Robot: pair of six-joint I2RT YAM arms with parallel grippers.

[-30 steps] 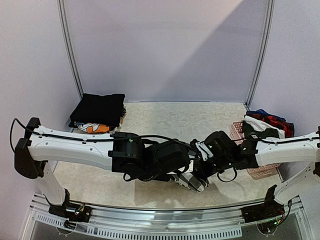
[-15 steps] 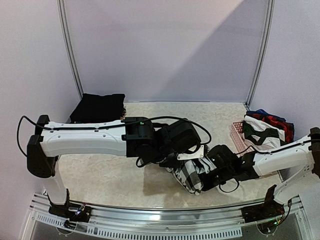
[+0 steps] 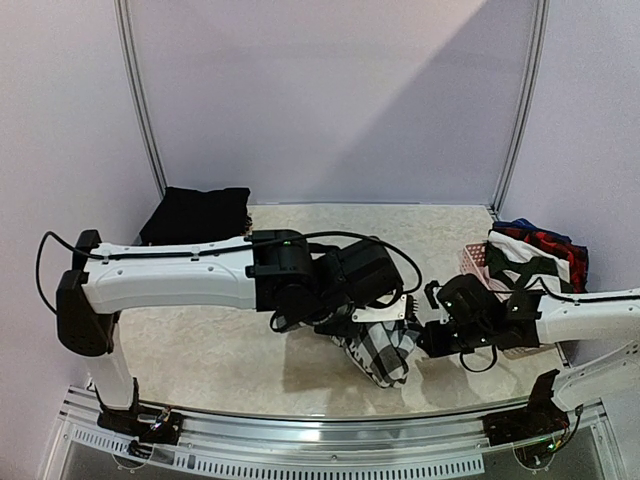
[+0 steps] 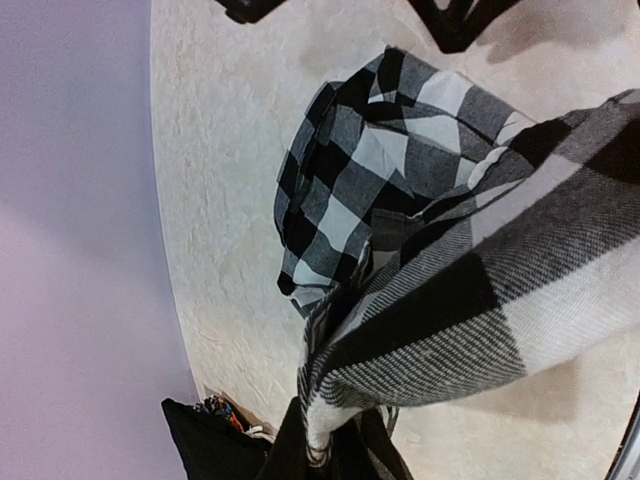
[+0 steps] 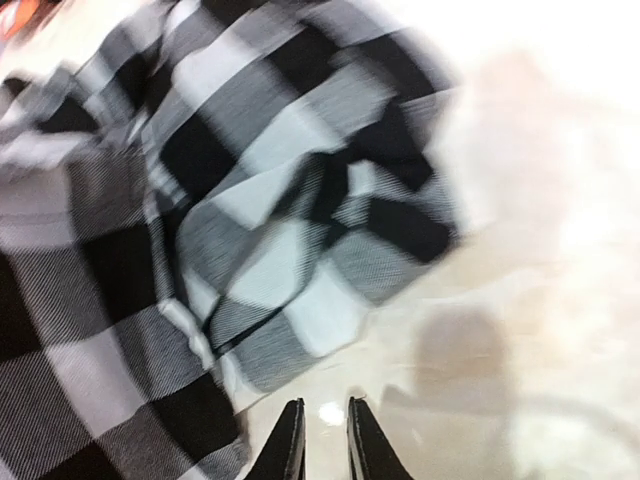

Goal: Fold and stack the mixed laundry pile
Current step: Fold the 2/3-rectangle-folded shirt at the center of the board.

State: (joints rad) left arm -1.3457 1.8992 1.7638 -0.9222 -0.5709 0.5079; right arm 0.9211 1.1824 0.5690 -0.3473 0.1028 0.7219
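My left gripper (image 3: 385, 312) is shut on an edge of the black-and-white checked garment (image 3: 380, 352) and holds it up, so the cloth hangs bunched onto the table near the front middle. In the left wrist view the gripper (image 4: 330, 450) pinches a fold of the checked cloth (image 4: 380, 180). My right gripper (image 3: 430, 335) is just right of the garment, low over the table. In the right wrist view its gripper (image 5: 325, 432) shows a narrow gap with nothing between the fingers, and the checked cloth (image 5: 200, 200) lies just ahead.
A folded plain black garment (image 3: 200, 215) lies at the back left corner. The pink perforated basket (image 3: 474, 263) stands at the right edge with red/navy plaid (image 3: 548, 240) and white-and-black pieces (image 3: 520, 265) heaped in it. Metal frame posts stand at the back.
My right gripper has let go of the checked garment and drawn back to the right. My left gripper still holds the cloth, about where it was.
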